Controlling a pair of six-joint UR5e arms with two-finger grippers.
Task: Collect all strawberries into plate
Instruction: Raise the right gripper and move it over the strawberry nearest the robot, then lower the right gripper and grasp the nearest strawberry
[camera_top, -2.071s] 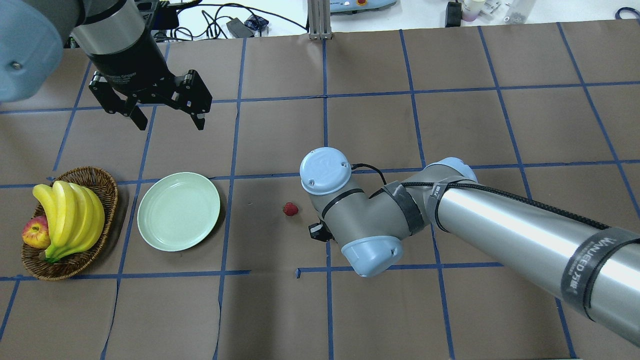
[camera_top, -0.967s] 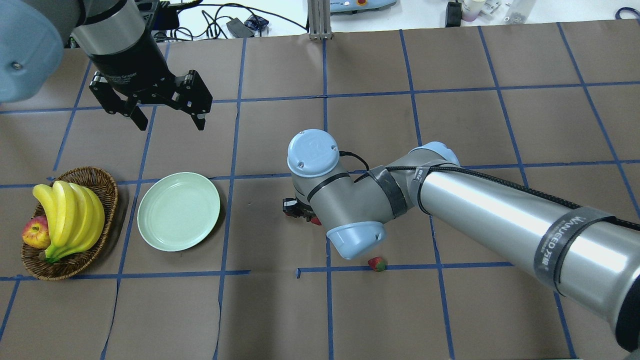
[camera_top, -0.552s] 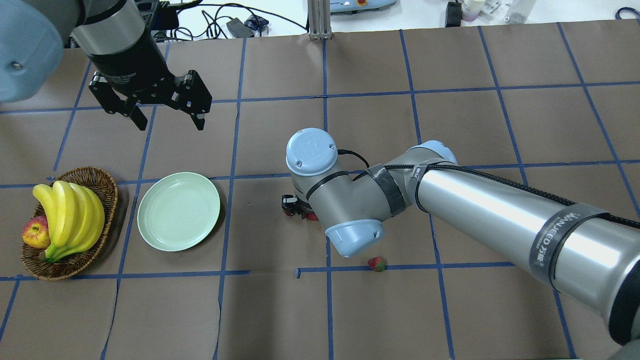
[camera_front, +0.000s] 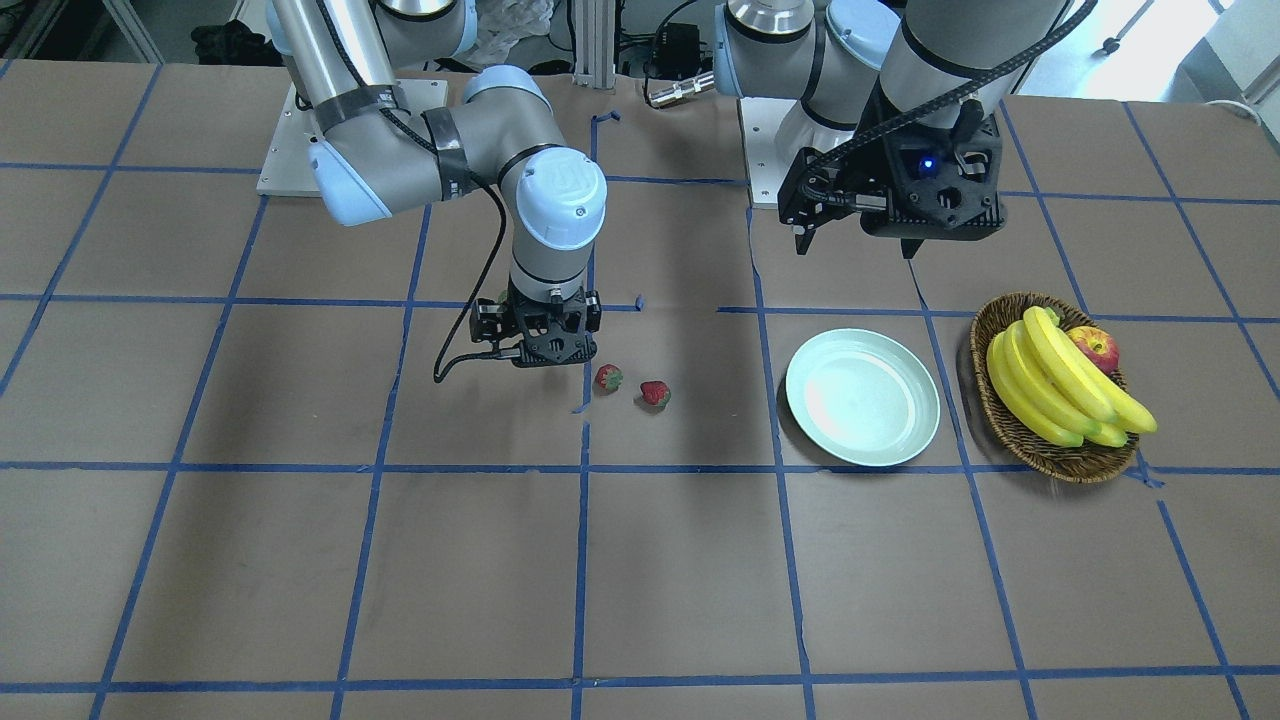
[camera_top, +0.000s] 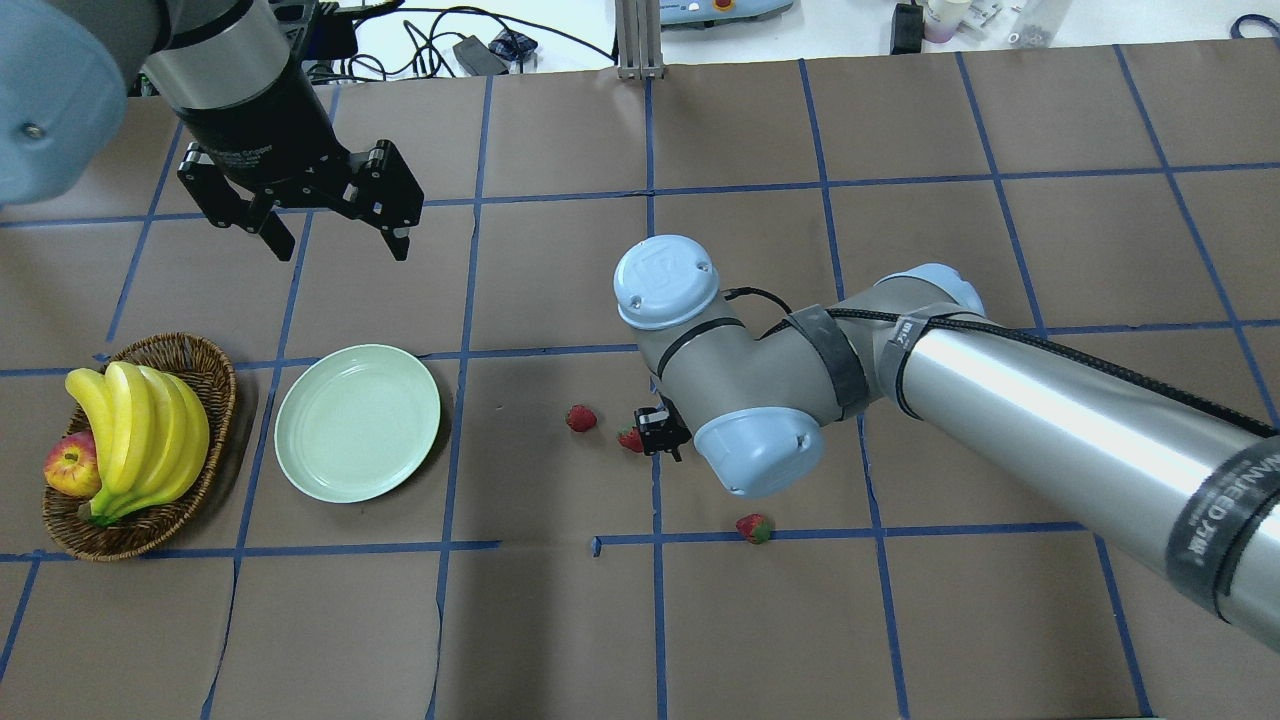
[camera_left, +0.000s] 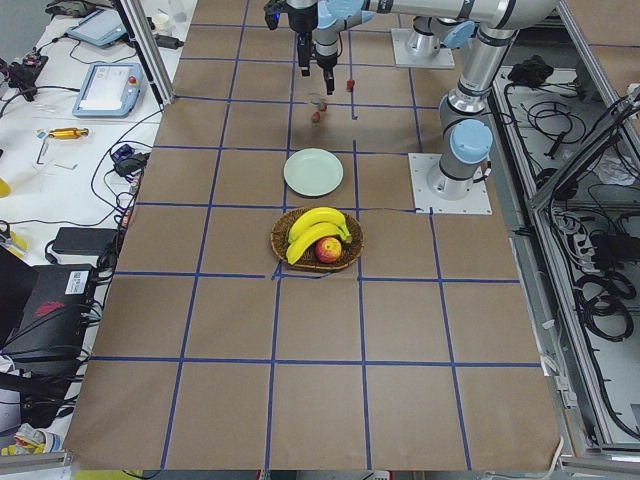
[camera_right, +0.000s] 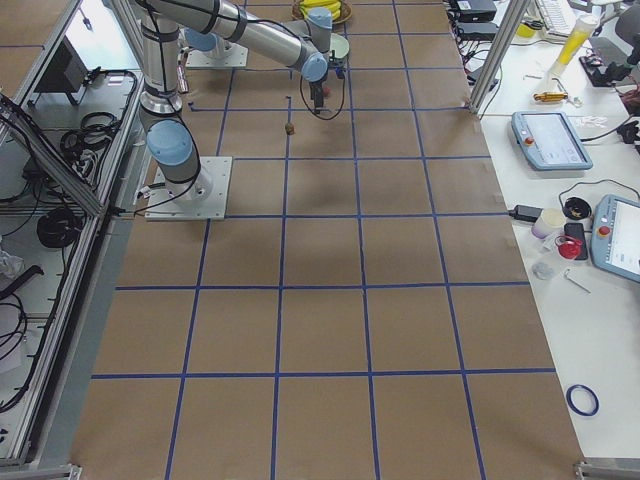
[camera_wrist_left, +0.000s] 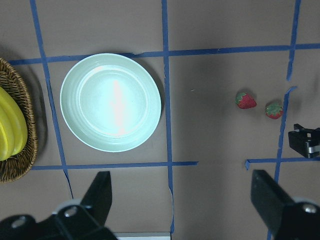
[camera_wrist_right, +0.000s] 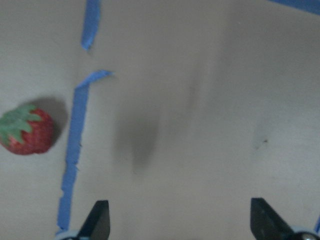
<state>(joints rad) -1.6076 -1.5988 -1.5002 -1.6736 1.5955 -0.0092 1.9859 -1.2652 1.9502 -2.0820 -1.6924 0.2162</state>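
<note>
None of the three strawberries is on the plate yet. All lie on the bench: one nearest the plate, a middle one just beside it, and a third further off on a tape line. The step in hand looks like the right arm lifting away after setting down the middle one. The right fingers are spread wide with nothing between them and touch nothing. In the right wrist view that strawberry sits outside their span, off to one side past a strip of tape. To do this well, the arm should rise until the fingers are clear of the fruit and only then slide sideways. A later grip should close gently on the red body rather than the leafy cap, since so small and round a thing may roll or squirt out. Its neighbour is close enough to get knocked, so the lift should be straight. The left fingers are also wide open and empty, hanging above the bench with the plate in their camera's view. The carry to the plate should keep clear of them and of the basket.
</note>
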